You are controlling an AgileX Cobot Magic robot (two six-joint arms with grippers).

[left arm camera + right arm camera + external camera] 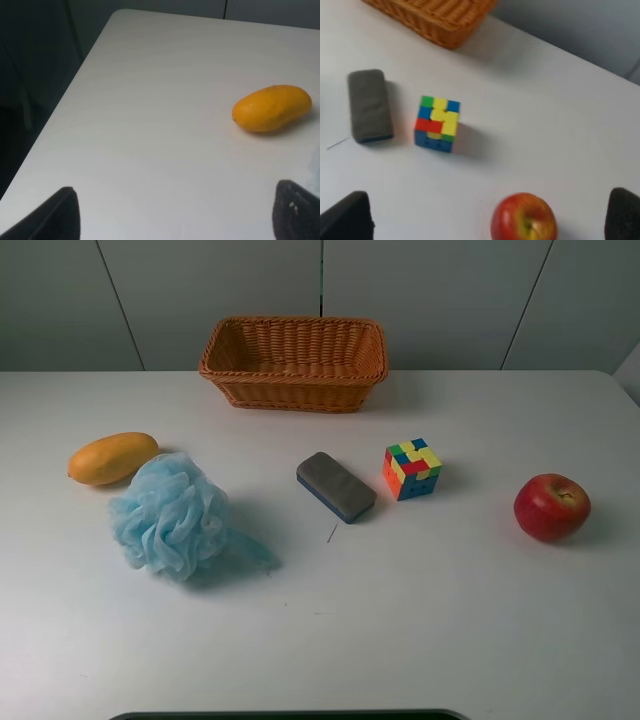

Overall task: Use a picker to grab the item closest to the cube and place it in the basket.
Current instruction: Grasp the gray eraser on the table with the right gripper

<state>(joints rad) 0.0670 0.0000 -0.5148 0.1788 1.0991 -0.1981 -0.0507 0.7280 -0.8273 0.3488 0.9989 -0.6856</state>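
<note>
The grey-topped, blue-based eraser block [336, 486] lies flat at the table's middle, just left of the multicoloured cube [412, 469]. The wicker basket [294, 362] stands at the back centre. No arm shows in the exterior view. In the right wrist view the block [368, 105], the cube [437, 123] and the basket's corner [435, 17] lie ahead of my right gripper [490, 217], whose fingers [347, 217] stand wide apart and hold nothing. My left gripper [175, 215] is open and empty, its fingertips [55, 215] over bare table.
A yellow mango [112, 457] lies at the left, also in the left wrist view [271, 108]. A fluffy light-blue pouf [175, 516] sits beside it. A red apple [551, 506] is at the right, close before the right gripper [524, 219]. The table's left edge [60, 100] is near.
</note>
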